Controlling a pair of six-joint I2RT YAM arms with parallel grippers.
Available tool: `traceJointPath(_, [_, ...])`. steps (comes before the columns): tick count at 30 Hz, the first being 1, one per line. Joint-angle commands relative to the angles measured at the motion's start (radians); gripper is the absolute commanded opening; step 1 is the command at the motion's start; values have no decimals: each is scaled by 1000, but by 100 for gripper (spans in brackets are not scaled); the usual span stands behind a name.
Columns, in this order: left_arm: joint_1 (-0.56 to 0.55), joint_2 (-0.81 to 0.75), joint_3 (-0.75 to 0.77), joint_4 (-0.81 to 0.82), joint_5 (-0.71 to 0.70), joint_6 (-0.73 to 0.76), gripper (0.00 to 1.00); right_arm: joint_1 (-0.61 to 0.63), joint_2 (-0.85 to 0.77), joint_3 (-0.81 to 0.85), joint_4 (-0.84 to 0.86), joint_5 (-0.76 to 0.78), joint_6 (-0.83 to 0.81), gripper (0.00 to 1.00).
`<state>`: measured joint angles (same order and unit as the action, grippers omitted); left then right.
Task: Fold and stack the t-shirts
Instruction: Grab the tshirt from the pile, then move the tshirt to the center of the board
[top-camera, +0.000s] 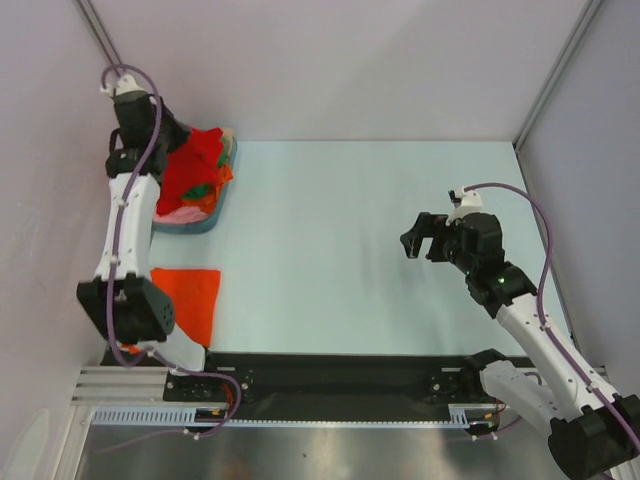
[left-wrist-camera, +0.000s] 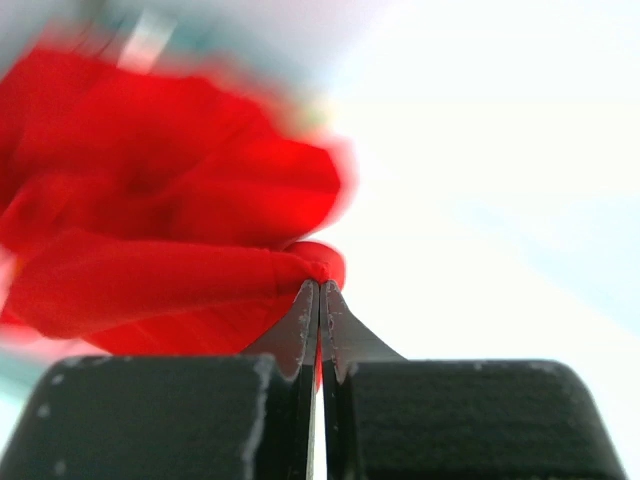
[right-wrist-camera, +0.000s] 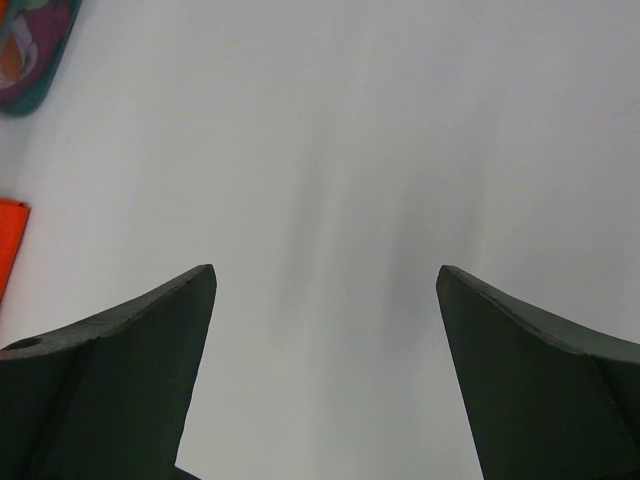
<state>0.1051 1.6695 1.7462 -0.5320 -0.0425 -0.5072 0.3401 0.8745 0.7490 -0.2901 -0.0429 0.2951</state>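
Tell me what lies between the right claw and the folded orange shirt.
Only bare table lies between the right claw and the orange shirt, as the top view shows.

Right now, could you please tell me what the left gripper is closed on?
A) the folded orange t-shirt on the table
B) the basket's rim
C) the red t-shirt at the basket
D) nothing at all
C: in the left wrist view the left gripper is shut, with a fold of the red t-shirt pinched between its tips.
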Motion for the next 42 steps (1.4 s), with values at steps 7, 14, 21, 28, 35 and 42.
traceJointPath(7, [-173, -347, 36, 667, 257, 1, 0, -4, 6, 73, 37, 1, 19, 98])
traceJointPath(14, [-296, -151, 569, 594, 461, -171, 0, -4, 6, 70, 37, 11, 35, 98])
traceJointPath(21, [-435, -223, 287, 601, 507, -251, 0, -4, -11, 75, 11, 8, 44, 98])
traceJointPath(28, [-538, -300, -161, 517, 455, -208, 0, 2, 15, 72, -50, -254, 7, 91])
traceJointPath(35, [-541, -366, -365, 527, 496, -241, 0, 362, -32, -59, 45, -240, -105, 100])
traceJointPath(42, [-541, -459, -450, 529, 541, -251, 0, 415, 47, -123, 74, 177, 131, 98])
